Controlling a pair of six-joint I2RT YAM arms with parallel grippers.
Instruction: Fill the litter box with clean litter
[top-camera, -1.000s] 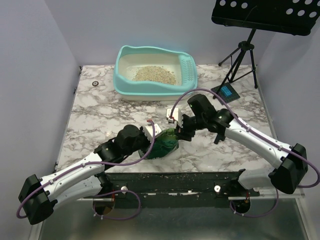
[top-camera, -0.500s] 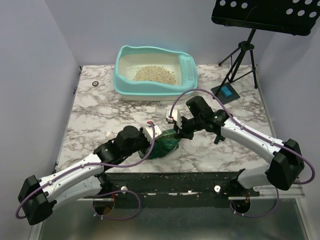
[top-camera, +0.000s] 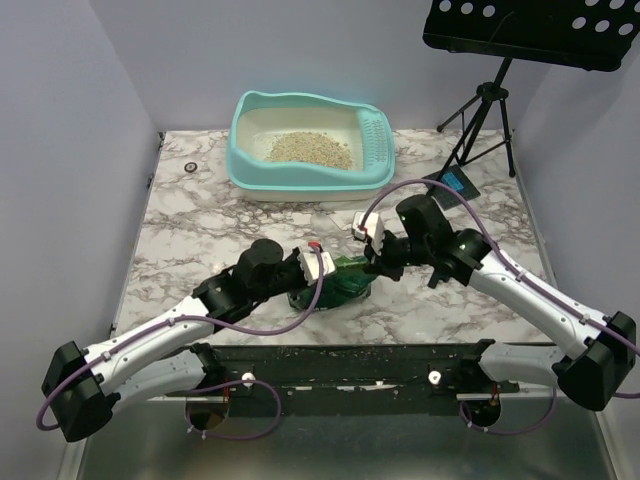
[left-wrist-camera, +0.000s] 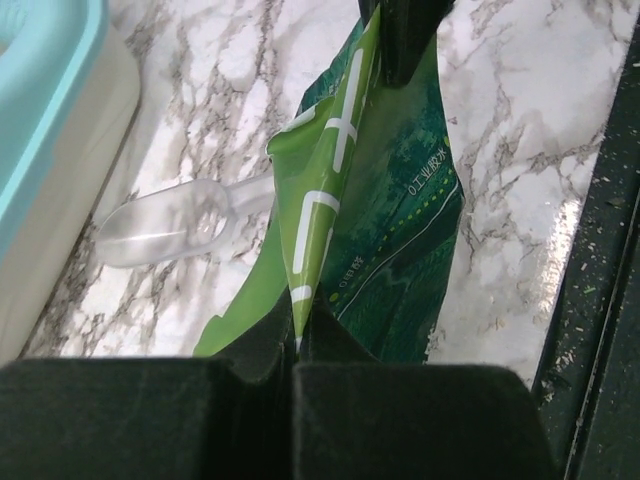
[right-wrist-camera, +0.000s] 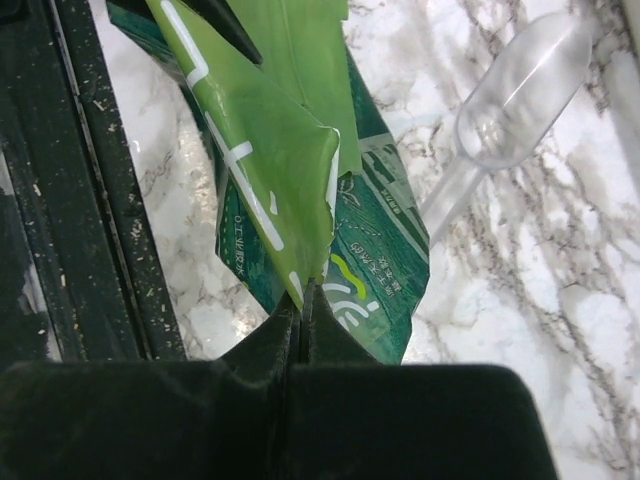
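The green litter pouch (top-camera: 343, 280) hangs between my two grippers over the marble table, near its front edge. My left gripper (top-camera: 322, 270) is shut on the pouch's (left-wrist-camera: 385, 235) top edge at one end. My right gripper (top-camera: 368, 262) is shut on the pouch's (right-wrist-camera: 285, 150) top edge at the other end. The turquoise litter box (top-camera: 305, 180) stands at the back of the table with a patch of tan litter (top-camera: 308, 148) in its cream lining and a slotted scoop (top-camera: 377, 138) on its right wall.
A clear plastic scoop (left-wrist-camera: 165, 222) lies on the marble between the pouch and the litter box, also seen from the right wrist (right-wrist-camera: 510, 100). A black music stand (top-camera: 480, 110) rises at the back right. A dark rail (top-camera: 360, 362) with scattered granules runs along the near edge.
My right gripper closed on the pouch's top edge. Both arms then shifted right and slightly back, carrying the pouch with them.
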